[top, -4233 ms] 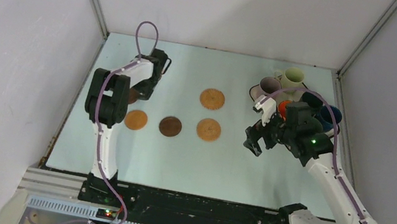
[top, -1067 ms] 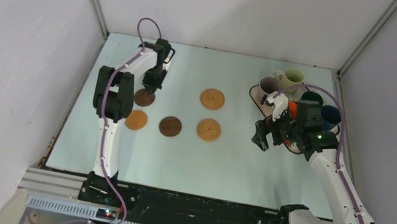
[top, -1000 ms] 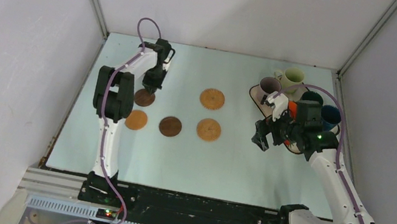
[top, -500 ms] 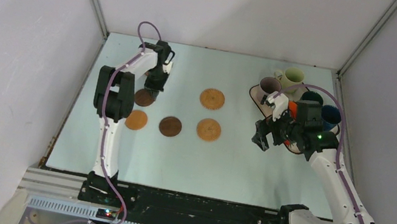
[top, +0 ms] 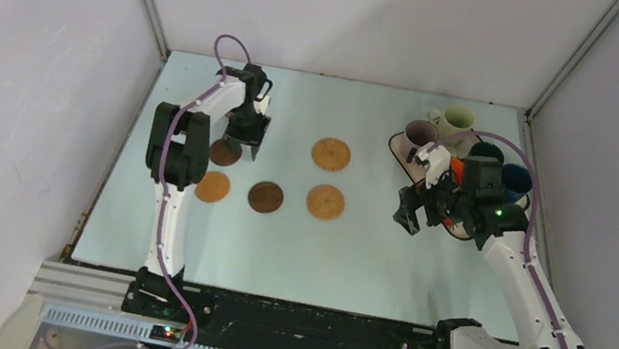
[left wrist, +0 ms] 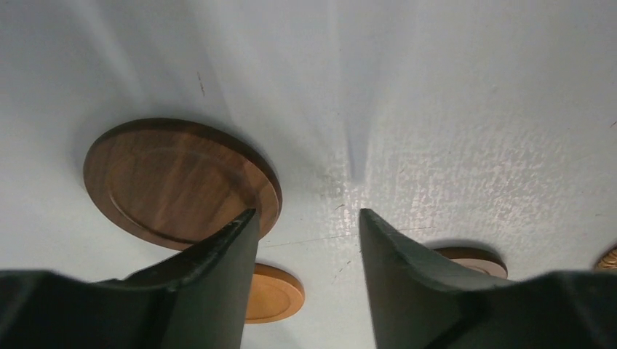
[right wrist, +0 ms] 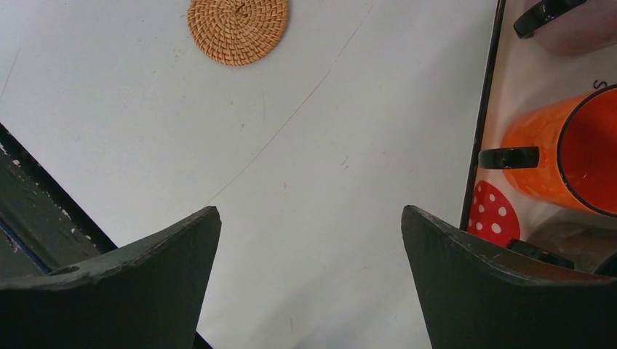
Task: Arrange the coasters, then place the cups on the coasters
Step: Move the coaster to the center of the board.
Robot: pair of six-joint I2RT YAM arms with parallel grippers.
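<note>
My left gripper (top: 246, 140) stands open over the table's left side, with only bare table between its fingers (left wrist: 306, 214). A dark brown coaster (top: 223, 153) (left wrist: 174, 182) lies flat just left of it, by the left fingertip. Nearer me lie an orange-tan coaster (top: 212, 186) (left wrist: 273, 294) and a second dark brown one (top: 265, 197) (left wrist: 469, 258). Two woven tan coasters (top: 330, 153) (top: 326, 201) sit mid-table. My right gripper (top: 410, 210) (right wrist: 311, 211) hangs wide open and empty beside the tray. An orange cup (right wrist: 560, 156) stands there with its handle towards the gripper.
The strawberry-print tray (right wrist: 482, 116) at the right back holds the cups: mauve-white (top: 419, 134), pale green (top: 457, 119), dark green (top: 486, 151), navy blue (top: 516, 180). White walls close the table on three sides. One woven coaster (right wrist: 238, 29) lies ahead of the right gripper.
The left gripper has opened and let go of the dark brown coaster, which now lies flat on the table. The right arm has stayed where it was.
</note>
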